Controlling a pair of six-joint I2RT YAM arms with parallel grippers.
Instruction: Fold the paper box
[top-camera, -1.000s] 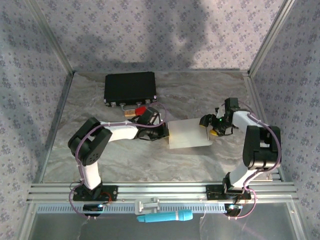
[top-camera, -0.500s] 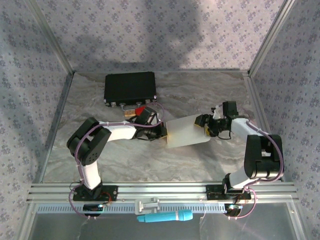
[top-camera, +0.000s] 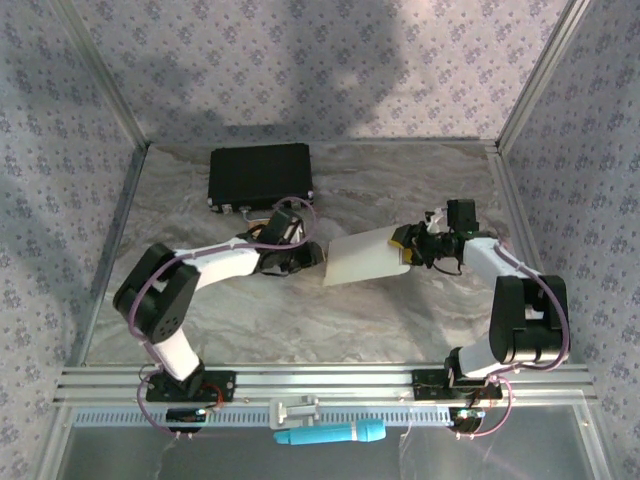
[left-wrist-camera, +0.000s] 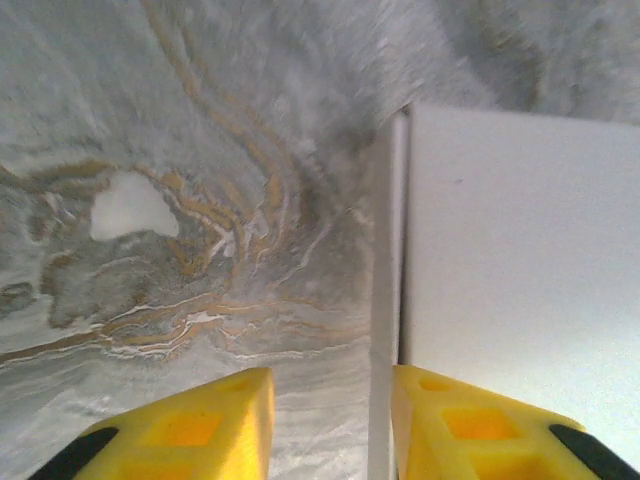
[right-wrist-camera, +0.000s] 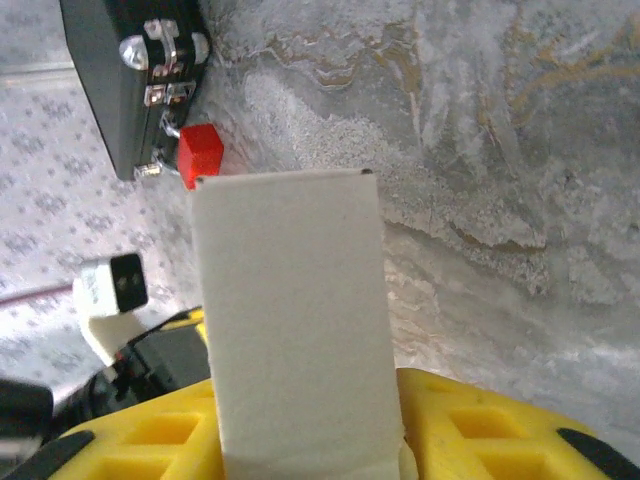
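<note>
- Clamping right claw (top-camera: 405, 247) on the paper box (top-camera: 362, 257), at its right edge.
- Holding left claw (top-camera: 310, 256) partly open, gripping nothing, beside box's left edge, above marbled table (top-camera: 400, 180).

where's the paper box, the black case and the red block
paper box (top-camera: 362, 258), top external view, middle of its white panel
black case (top-camera: 260, 174), top external view, centre of its top face
red block (right-wrist-camera: 201, 152), right wrist view, its front face

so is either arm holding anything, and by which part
The right gripper pinches the paper box by the end nearest it. The left gripper is open at the box's opposite edge, gripping nothing.
</note>
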